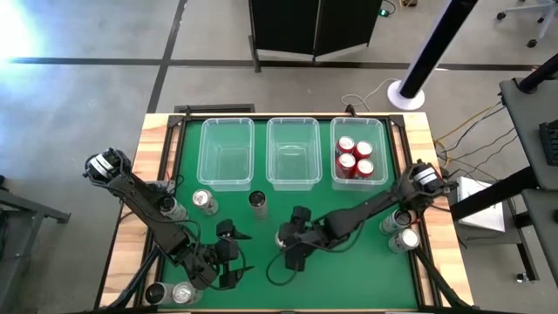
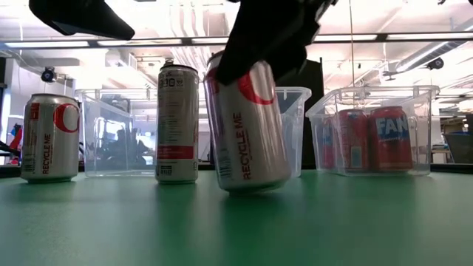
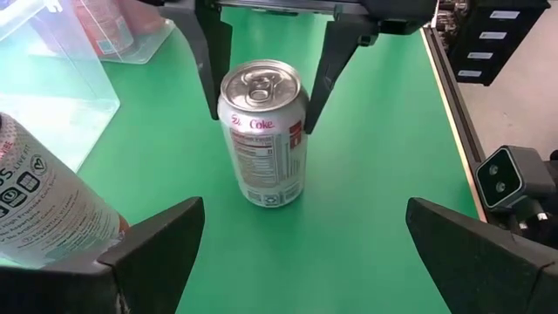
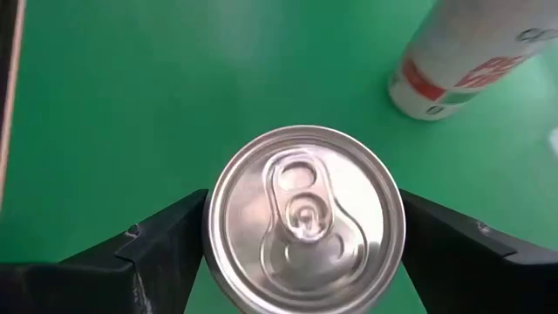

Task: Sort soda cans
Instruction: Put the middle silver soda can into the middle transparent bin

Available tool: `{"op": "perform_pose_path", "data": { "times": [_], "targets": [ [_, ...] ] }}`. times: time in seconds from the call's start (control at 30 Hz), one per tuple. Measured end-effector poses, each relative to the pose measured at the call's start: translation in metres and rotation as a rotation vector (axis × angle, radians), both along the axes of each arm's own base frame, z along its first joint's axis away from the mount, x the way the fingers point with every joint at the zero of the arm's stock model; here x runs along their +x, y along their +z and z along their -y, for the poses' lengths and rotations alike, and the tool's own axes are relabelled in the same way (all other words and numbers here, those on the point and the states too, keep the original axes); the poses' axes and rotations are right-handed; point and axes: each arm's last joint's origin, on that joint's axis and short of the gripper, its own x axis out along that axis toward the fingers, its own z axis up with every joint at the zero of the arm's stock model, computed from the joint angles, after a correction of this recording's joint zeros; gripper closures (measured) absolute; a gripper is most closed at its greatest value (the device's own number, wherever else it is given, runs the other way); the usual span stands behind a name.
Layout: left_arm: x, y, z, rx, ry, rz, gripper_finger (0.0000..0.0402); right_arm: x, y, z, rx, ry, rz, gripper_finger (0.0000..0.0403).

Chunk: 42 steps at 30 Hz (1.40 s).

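Observation:
My right gripper point(image 1: 292, 247) is shut on a silver-white soda can point(image 2: 247, 125) at the table's middle, and the can's top point(image 4: 305, 209) fills the right wrist view. My left gripper point(image 3: 314, 262) stands open just left of it, its fingers level and pointing at the can point(image 3: 261, 131) without touching it. A tall slim can point(image 2: 177, 122) and another silver can point(image 2: 48, 137) stand upright on the mat. Several red cans point(image 1: 356, 159) stand in the right bin point(image 1: 334, 166). My right gripper pinches the silver-white can between its two fingers point(image 3: 207, 78), one on each side of the upper wall just below the rim point(image 3: 228, 109). The fingers come from above, pointing down. The can is slightly tilted; whether its base point(image 2: 255, 186) touches the mat, I cannot tell.
Three clear bins line the far edge; the left point(image 1: 202, 153) and middle point(image 1: 270, 153) ones hold no cans. More cans stand by the left edge point(image 1: 174, 208), the near left corner point(image 1: 170, 294) and the right edge point(image 1: 401, 231). Green mat lies open at the near right.

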Motion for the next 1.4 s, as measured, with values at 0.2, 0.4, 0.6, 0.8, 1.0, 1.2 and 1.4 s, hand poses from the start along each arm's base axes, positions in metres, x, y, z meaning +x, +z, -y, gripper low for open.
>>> {"op": "perform_pose_path", "data": {
  "times": [0.2, 0.4, 0.6, 0.8, 1.0, 1.2, 1.4],
  "targets": [
    [0.000, 0.000, 0.000, -0.001, 0.001, 0.001, 0.0019, -0.002, -0.001, -0.004, 0.016, 0.030, -0.011, 0.0079],
    [0.000, 0.000, 0.000, 0.000, 0.003, 0.003, 0.0019, 0.000, -0.001, -0.001, 0.028, 0.077, -0.027, 0.0062],
    [0.000, 0.000, 0.000, 0.001, 0.002, 0.003, 0.0019, 0.002, 0.000, 0.002, 0.033, 0.113, -0.040, 0.0046],
    [0.000, 0.001, 0.000, 0.001, 0.002, 0.003, 0.0019, 0.004, 0.006, 0.001, -0.029, 0.197, -0.021, 0.0069],
    [0.000, 0.001, 0.000, 0.000, 0.001, 0.003, 0.0019, 0.003, 0.005, 0.003, -0.034, 0.201, -0.050, 0.0105],
    [0.000, 0.001, 0.000, 0.005, 0.000, 0.003, 0.0019, 0.003, 0.021, 0.003, -0.064, 0.224, -0.074, 0.0104],
    [0.000, 0.001, -0.001, 0.018, 0.012, 0.013, 0.0019, -0.001, 0.101, 0.022, -0.172, 0.173, 0.063, 0.0107]
  ]
}}
